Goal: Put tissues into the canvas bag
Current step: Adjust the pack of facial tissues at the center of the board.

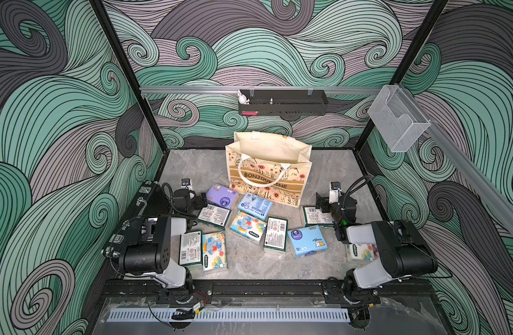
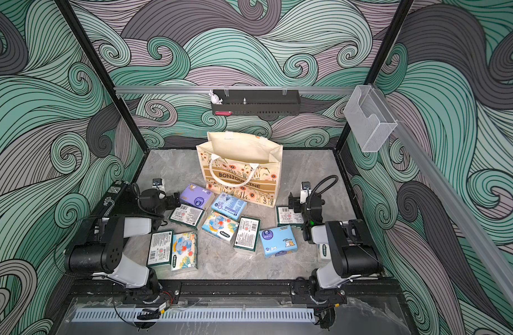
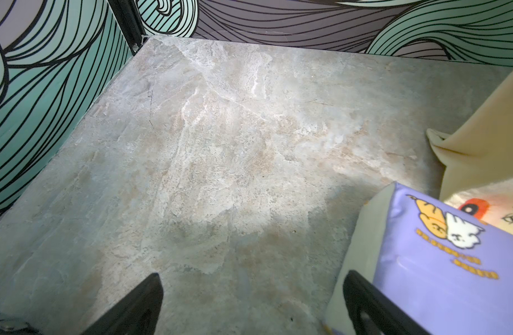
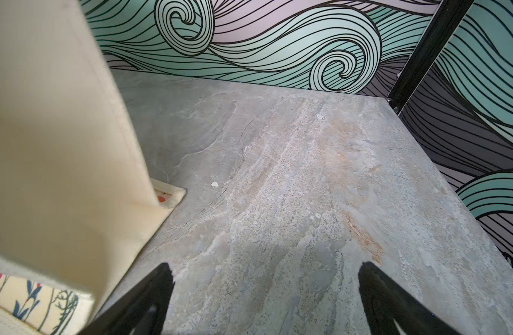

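Observation:
The cream canvas bag (image 1: pixel 296 165) (image 2: pixel 267 165) stands open at the back middle of the table. In front of it several tissue packs lie loose. Among them are a purple pack (image 1: pixel 222 196) (image 3: pixel 441 269), a light blue pack (image 1: pixel 255 206), an elephant pack (image 1: pixel 247 226) and a green-white pack (image 1: pixel 275 235). My left gripper (image 1: pixel 201 200) (image 3: pixel 253 277) is open just left of the purple pack, holding nothing. My right gripper (image 1: pixel 322 203) (image 4: pixel 265 266) is open over bare table beside the bag's right side (image 4: pixel 55 145), above another green-white pack (image 1: pixel 314 216).
A black hard case (image 1: pixel 146 200) lies along the table's left edge, behind my left arm. On the back wall hangs a black rack (image 1: pixel 283 103) with a small white rabbit figure (image 1: pixel 243 98). A clear holder (image 1: pixel 397 119) hangs on the right rail.

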Robot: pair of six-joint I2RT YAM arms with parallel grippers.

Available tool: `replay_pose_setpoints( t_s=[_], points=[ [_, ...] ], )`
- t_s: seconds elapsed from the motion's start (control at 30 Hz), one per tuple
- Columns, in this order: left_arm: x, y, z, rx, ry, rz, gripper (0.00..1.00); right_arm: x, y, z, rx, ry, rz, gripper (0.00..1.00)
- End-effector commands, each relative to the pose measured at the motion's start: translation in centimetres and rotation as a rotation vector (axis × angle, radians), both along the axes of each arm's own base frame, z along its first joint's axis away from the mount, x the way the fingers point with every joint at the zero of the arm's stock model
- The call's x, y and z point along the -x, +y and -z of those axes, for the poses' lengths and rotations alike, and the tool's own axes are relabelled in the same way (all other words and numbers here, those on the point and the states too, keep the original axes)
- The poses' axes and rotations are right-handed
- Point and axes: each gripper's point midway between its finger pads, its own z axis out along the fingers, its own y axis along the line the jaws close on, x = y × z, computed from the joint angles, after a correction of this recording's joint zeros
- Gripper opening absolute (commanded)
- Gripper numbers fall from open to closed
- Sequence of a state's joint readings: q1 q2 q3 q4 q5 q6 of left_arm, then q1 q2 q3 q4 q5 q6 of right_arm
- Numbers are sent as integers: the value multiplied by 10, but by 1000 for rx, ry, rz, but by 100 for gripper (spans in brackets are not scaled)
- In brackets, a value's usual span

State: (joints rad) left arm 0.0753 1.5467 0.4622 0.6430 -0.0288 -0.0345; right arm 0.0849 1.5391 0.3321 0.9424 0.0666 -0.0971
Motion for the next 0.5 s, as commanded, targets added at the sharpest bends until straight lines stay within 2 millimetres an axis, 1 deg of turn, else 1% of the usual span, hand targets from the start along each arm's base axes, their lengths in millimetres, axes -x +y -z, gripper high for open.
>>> replay_pose_setpoints(
  t_s=[0.0,0.03,0.07,0.1,0.13,0.17,0.2,0.23,0.27,0.3,0.33,0.37,0.4,0.43,0.47],
  points=[
    [-7,-1,-14,7,-36,3,99,-7,0,-10,-15,-18,-8,99],
    [-7,-2,-16,0,-45,14,99,-6,0,-11,-21,-24,-13,99],
    [-10,1,-25,-18,-78,3,99,-3,-1,-15,-23,-50,-11,99],
    [-13,6,-37,-29,-67,-32,99,2,-1,-25,-24,-94,-13,99],
    [-12,19,-51,-11,18,-127,99,10,1,-38,-22,-119,-16,99],
    [-5,35,-68,33,84,-271,99,15,2,-46,-22,-102,-16,99],
    [0,42,-82,76,134,-362,99,19,4,-63,-45,-81,-17,99],
    [0,38,-96,130,153,-368,99,21,1,-86,-122,-101,27,99],
    [-1,27,-107,195,145,-340,99,22,-7,-107,-205,-141,93,99],
    [-1,12,-119,286,113,-292,99,25,-18,-124,-303,-176,176,99],
    [2,-4,-130,378,73,-236,99,33,-32,-134,-414,-192,290,99],
    [3,-18,-141,452,25,-186,99,46,-53,-127,-518,-164,462,99],
    [6,-38,-149,549,-23,-110,99,64,-74,-117,-580,-134,628,99],
    [9,-58,-158,617,-66,-23,99,70,-80,-113,-582,-99,641,99],
    [12,-72,-166,644,-93,39,99,67,-72,-114,-594,-56,550,99]
  ],
)
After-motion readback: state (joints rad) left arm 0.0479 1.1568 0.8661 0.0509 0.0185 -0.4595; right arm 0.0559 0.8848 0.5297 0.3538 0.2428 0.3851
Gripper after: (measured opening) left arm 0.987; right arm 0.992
